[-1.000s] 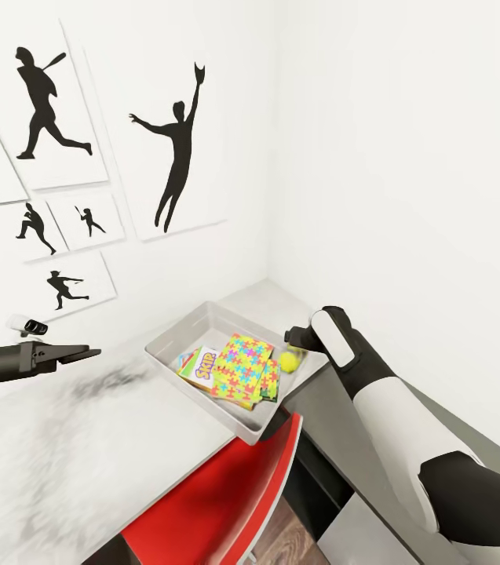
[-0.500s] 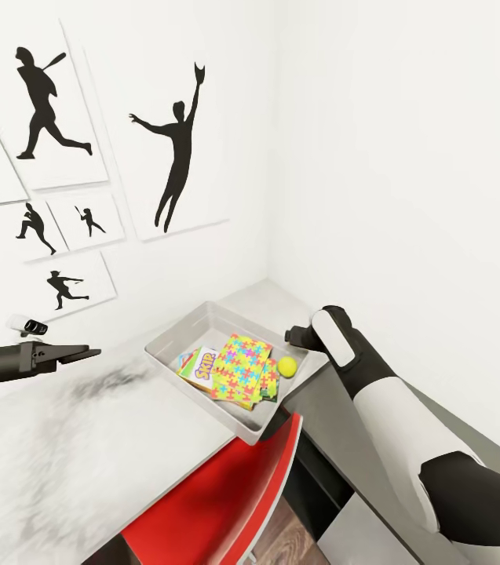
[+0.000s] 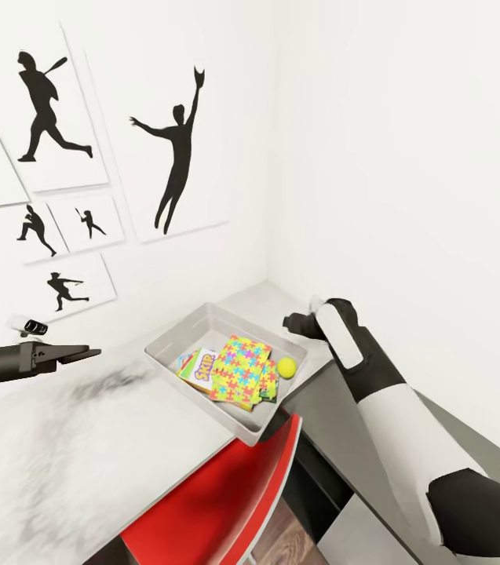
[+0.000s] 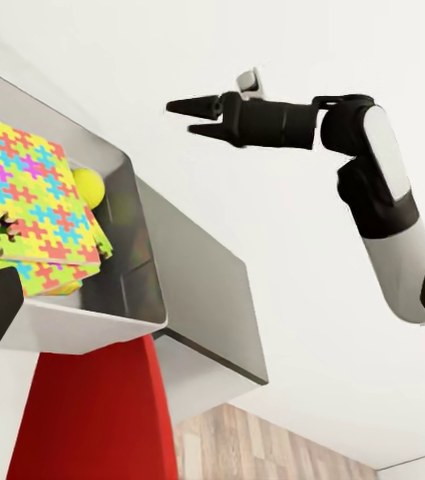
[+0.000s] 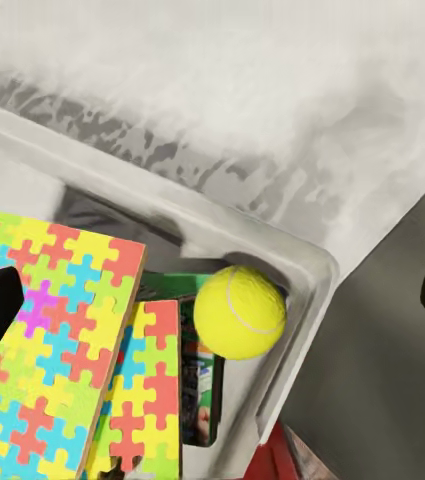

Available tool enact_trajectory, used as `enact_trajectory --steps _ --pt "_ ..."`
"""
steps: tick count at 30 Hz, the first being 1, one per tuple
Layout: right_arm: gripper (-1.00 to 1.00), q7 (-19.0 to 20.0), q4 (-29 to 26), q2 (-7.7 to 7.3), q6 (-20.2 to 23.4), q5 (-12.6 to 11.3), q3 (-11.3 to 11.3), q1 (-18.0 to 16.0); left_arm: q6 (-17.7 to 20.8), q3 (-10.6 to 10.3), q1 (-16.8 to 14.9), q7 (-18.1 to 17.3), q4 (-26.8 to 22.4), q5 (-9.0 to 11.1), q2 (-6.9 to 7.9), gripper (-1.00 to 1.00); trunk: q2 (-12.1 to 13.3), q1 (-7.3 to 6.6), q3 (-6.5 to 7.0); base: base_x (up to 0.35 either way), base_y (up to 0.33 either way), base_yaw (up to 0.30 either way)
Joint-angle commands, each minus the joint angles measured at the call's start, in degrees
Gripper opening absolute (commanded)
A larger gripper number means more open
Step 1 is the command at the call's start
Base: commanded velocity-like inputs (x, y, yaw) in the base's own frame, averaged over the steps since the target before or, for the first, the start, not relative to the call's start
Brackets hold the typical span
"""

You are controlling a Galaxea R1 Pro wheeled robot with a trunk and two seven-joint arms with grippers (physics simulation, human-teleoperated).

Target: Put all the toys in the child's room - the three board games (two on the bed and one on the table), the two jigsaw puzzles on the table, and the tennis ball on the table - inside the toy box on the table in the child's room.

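Observation:
The light grey toy box [image 3: 202, 324] sits on the table in the room's corner. Inside it lie a board game [image 3: 200, 367] with a printed cover, the multicolour jigsaw puzzles [image 3: 242, 367] stacked partly over it, and the tennis ball [image 3: 286, 366] in the box's right corner. My right gripper [image 3: 289, 321] hangs open just above that corner, holding nothing. From its wrist I look down on the tennis ball [image 5: 239, 312], the jigsaw puzzles [image 5: 42, 370] and the toy box rim [image 5: 307, 262]. My left gripper [image 3: 85, 353] is open, left of the box above the table.
A red chair [image 3: 210, 502] is tucked under the marbled table [image 3: 69, 463] just in front of the box. White walls meet behind the box, and the left one carries black sports silhouette pictures [image 3: 175, 153]. A lower grey shelf [image 3: 359, 526] lies under my right arm.
The tennis ball settled into the box's right corner, free of my right gripper. My right gripper then rose slightly and drew back from the box. The left arm stayed put.

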Motion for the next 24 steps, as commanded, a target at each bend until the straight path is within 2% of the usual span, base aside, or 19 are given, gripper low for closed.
enact_trajectory --steps 1,3,6,8,9,12,14,16,18,21,22,23,24 --pt "1.00 -0.61 -2.49 -0.02 0.60 -0.58 -0.03 0.68 0.61 -0.03 -0.04 -0.21 -0.01 0.01 0.03 1.00 -0.11 0.04 -0.03 0.000 0.000 -0.056" --pt "1.00 -0.67 -6.45 -0.18 1.83 -0.64 -0.25 2.23 0.61 -0.03 -0.04 -0.21 0.00 0.02 0.03 1.00 -0.11 0.04 0.14 0.000 0.000 -0.058" --pt "1.00 -0.63 -14.84 -1.25 3.73 -1.00 -0.65 6.02 0.61 -0.03 -0.04 -0.21 0.00 0.03 0.04 1.00 -0.11 0.04 0.41 0.000 0.000 -0.061" --pt "1.00 -0.53 -21.96 -2.50 4.36 -1.42 -1.89 9.81 0.61 -0.03 -0.04 -0.21 0.00 0.03 0.03 1.00 -0.11 0.04 0.59 0.000 0.000 -0.041" --pt "1.00 -0.47 -23.56 -2.80 4.45 -1.61 -2.42 10.76 0.61 -0.03 -0.04 -0.21 0.00 0.03 0.03 1.00 -0.11 0.04 0.68 0.000 0.000 -0.026" --pt "1.00 1.56 -30.00 -3.76 4.52 -3.04 -6.11 16.92 0.61 -0.03 -0.04 -0.21 0.00 0.03 0.03 1.00 -0.11 0.04 0.96 0.000 0.000 -0.011" --pt "1.00 5.35 -31.53 -3.99 4.19 -3.44 -8.92 21.18 0.61 -0.03 -0.04 -0.21 0.00 0.03 0.03 1.00 -0.11 0.04 1.14 -0.016 0.000 -0.004" --pt "1.00 8.05 -31.92 -4.05 4.06 -3.52 -10.59 23.10 0.61 -0.03 -0.04 -0.21 0.00 0.03 0.03 1.00 -0.11 0.04 1.33 -0.043 0.000 -0.002" --pt "1.00 15.45 -32.33 -4.38 3.64 -3.58 -15.30 26.90 0.61 -0.03 -0.04 -0.21 0.00 0.03 0.03 1.00 -0.11 0.04 1.51 -0.071 0.000 -0.001" --pt "1.00 22.68 -32.47 -5.03 3.00 -3.60 -19.74 29.31 0.61 -0.03 -0.04 -0.21 0.00 0.03 0.03 1.00 -0.11 0.04 1.79 -0.088 0.000 0.000" --pt "1.00 28.66 -32.50 -5.57 2.16 -3.63 -22.80 31.01 0.61 -0.03 -0.04 -0.21 0.00 0.03 0.03 1.00 -0.11 0.04 1.88 -0.097 0.000 0.000" --pt "1.00 31.90 -32.50 -5.84 1.56 -3.59 -24.19 32.04 0.61 -0.04 -0.04 -0.21 0.00 0.03 0.03 1.00 -0.11 0.04 1.98 -0.099 0.000 0.000" --pt "1.00 38.29 -32.45 -6.26 0.15 -3.40 -26.51 34.29 0.61 -0.07 -0.04 -0.21 0.00 0.03 0.03 1.00 -0.11 0.04 2.07 -0.101 0.000 0.000"
